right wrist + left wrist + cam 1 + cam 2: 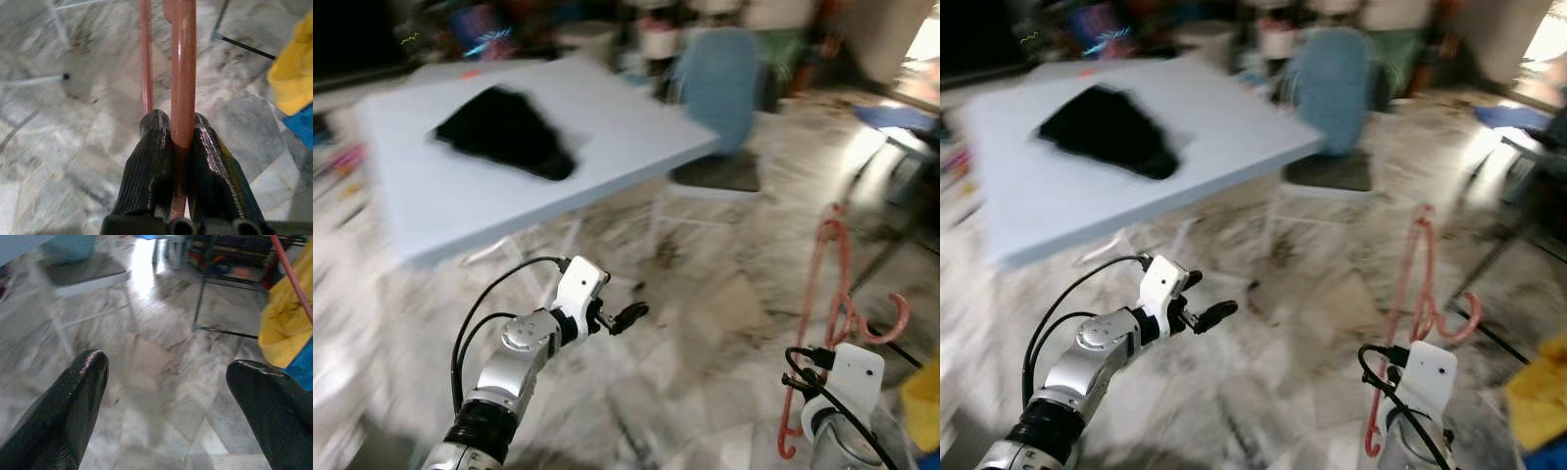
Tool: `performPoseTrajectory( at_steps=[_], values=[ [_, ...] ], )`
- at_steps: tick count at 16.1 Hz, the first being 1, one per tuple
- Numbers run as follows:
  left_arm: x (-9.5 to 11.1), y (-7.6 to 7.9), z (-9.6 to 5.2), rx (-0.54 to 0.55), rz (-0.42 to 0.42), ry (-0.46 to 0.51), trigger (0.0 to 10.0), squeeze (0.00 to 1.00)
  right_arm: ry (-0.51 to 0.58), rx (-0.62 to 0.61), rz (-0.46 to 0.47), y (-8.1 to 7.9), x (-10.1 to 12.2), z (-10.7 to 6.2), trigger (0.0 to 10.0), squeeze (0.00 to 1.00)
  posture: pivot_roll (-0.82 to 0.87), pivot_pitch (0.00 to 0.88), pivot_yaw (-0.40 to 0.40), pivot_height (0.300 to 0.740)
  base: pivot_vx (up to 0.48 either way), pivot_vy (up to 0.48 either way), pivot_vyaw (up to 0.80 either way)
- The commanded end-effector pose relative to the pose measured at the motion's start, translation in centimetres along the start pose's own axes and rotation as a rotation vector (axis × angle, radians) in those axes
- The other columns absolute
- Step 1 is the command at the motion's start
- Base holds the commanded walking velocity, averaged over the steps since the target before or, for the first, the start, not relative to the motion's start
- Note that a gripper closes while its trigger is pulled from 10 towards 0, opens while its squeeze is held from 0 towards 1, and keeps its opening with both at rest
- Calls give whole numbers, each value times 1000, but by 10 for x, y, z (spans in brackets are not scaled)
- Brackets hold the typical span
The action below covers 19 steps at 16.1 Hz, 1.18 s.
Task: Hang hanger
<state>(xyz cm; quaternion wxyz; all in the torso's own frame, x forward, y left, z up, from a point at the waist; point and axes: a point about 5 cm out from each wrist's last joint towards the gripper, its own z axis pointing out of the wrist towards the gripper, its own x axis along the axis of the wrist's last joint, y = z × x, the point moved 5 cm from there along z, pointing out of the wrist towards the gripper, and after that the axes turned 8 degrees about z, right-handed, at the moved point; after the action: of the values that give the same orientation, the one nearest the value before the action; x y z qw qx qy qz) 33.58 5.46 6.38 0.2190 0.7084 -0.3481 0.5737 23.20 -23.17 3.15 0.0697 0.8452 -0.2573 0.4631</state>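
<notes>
Right gripper point(179, 147) clamped on the pink hanger point(822, 294), at 4 o'clock in the head view, hook up. Left gripper point(166, 377) spread wide, empty, at 7 o'clock. Views blurred; judge: carry steady, keep the grip firm, hook upright until a rail appears.

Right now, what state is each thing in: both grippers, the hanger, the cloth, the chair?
Right gripper: shut on the hanger.
Hanger: pink, held roughly upright above the floor, not yet hung.
Left gripper: open, holding nothing.
Black cloth: lying crumpled on the table.
Blue chair: upright beside the table.
</notes>
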Motion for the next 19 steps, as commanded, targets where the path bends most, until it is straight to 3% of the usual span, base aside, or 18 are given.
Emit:
performPoseTrajectory(
  at_steps=[1,7,15,19],
  values=[
    [8,12,8,-51,5,18,10000,0,18,-26,6,6,4,-1,10000,0,-49,0,-19,740,420,0,-712],
    [7,16,7,-79,-4,14,10000,0,7,-34,3,5,0,0,10000,0,-49,0,-14,740,423,0,-717],
    [3,19,7,-98,-13,-6,10000,0,-13,-47,-6,4,-4,2,10000,0,-42,0,-17,740,350,321,-711],
    [3,22,7,-116,-8,-12,10000,0,-42,-57,43,4,-8,3,10000,0,-39,0,-20,740,290,382,0]
  ],
)
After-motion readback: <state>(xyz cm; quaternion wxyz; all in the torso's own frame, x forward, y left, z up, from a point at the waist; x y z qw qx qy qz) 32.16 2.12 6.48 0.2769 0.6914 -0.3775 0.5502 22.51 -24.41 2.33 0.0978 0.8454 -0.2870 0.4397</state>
